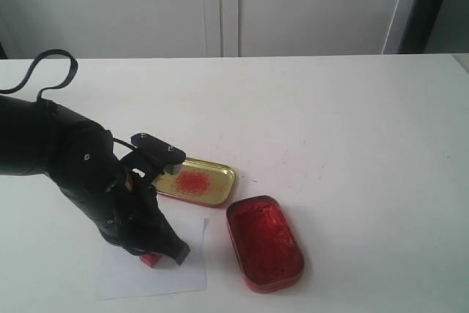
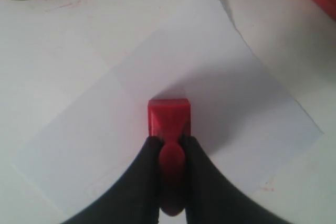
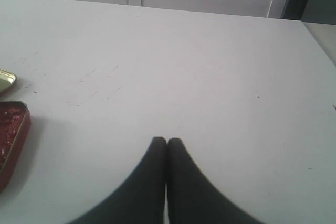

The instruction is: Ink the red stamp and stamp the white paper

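On the white paper [image 2: 236, 103]: left pincer [image 2: 171, 141] grips red stamp [image 2: 168, 116] | red tin [image 1: 265, 286]: ink-filled | right pincer [image 3: 167, 141] closed

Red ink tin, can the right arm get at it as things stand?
Probably yes: the red ink tin lies open with nothing over it, and the left gripper is aside on the white paper, clamping the red stamp.

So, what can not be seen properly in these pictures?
Underside of the red stamp: faces the white paper, so any print is hidden everywhere.
Exterior view: the left gripper covers most of the stamp.
Right wrist view: the edge cuts off the ink tin and gold lid.
Right gripper: outside the exterior view.
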`<action>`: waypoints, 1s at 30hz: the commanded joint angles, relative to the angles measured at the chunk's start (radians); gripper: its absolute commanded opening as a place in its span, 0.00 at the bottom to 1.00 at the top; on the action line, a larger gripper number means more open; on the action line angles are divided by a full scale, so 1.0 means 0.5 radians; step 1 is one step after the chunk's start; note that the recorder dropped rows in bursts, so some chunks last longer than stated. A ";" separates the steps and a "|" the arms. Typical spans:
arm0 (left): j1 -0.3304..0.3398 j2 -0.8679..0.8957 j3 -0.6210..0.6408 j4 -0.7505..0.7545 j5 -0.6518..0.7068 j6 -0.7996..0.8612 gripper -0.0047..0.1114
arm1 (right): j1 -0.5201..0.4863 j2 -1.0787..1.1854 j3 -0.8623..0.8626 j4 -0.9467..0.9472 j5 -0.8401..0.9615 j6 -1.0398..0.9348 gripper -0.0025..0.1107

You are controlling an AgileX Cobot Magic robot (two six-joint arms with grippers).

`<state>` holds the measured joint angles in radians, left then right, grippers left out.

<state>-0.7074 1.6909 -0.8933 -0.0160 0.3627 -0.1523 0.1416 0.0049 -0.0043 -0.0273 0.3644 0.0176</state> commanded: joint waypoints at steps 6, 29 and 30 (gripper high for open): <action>-0.006 -0.076 0.063 -0.058 0.055 -0.016 0.04 | -0.010 -0.010 0.009 -0.006 -0.034 0.008 0.02; -0.006 -0.199 0.061 -0.067 0.105 -0.012 0.04 | -0.010 -0.010 0.009 -0.006 -0.034 0.008 0.02; -0.006 -0.199 0.061 -0.067 0.105 -0.012 0.04 | -0.010 -0.010 0.009 -0.006 -0.034 0.008 0.02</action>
<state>-0.7074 1.6019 -0.8685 -0.0362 0.3963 -0.1523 0.1416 0.0049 -0.0043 -0.0273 0.3644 0.0176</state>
